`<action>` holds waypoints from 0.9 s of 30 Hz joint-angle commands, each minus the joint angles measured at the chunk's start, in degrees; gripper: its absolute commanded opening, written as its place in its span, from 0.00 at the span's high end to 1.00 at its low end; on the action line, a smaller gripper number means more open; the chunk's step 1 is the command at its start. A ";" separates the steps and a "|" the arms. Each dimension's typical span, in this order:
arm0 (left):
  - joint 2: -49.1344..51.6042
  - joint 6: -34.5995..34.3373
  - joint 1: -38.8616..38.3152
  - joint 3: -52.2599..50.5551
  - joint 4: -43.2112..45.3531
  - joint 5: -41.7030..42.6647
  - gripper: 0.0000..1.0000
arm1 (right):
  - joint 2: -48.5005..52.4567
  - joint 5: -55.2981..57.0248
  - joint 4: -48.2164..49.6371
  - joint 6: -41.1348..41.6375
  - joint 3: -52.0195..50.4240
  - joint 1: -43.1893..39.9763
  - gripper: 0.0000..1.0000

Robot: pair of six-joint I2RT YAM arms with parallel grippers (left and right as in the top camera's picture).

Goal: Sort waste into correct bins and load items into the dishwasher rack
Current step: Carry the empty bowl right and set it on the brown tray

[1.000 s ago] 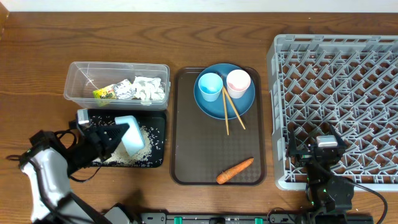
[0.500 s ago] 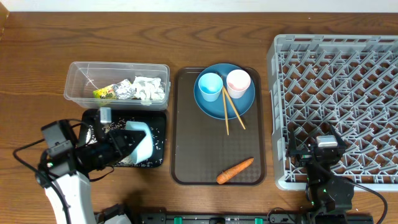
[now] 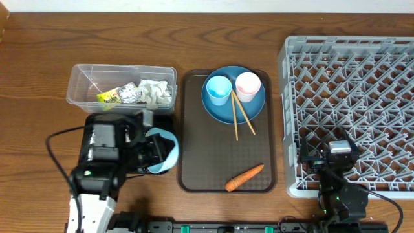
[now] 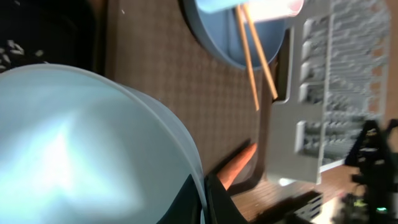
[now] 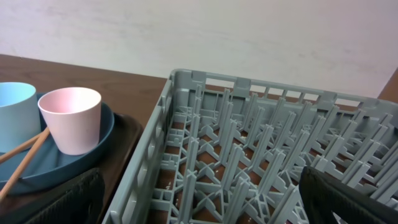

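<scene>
Presently logged one white bowl (image 3: 165,150), tipped on edge and pinched at its rim by the left gripper (image 3: 149,150), jaws pressed together on it. Held over the border between the single black tray (image 4: 50,25) and the brown serving tray (image 3: 226,145). Counted on the black tray a large scattering of rice grains (image 4: 9,50) (too blurred for a firm tally). Found in the one clear tub (image 3: 81,84): one wad of crumpled paper (image 3: 154,92) and one yellow-green wrapper (image 3: 108,98). Recorded on the serving tray: one blue plate (image 3: 217,111) bearing one light blue cup (image 3: 218,89), one pink cup (image 3: 248,85) and two chopsticks (image 3: 235,123) in a narrow V, their ends running off onto the tray. Also one carrot (image 3: 244,177) near the front edge. Observed the right gripper (image 3: 330,158) spread wide and empty at the near-left corner of the one grey rack (image 3: 362,77).
</scene>
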 commanded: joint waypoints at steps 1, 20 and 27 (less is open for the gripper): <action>1.05 -6.67 -7.06 0.20 1.53 -10.80 0.94 | -0.07 0.39 -0.13 0.44 -0.11 0.09 0.01; 22.84 -13.31 -35.04 0.20 17.22 -27.61 0.94 | -0.09 0.39 -0.13 0.44 -0.11 0.09 0.01; 30.01 -13.29 -35.74 0.20 20.85 -28.30 0.94 | -0.09 0.39 -0.13 0.44 -0.11 0.09 0.01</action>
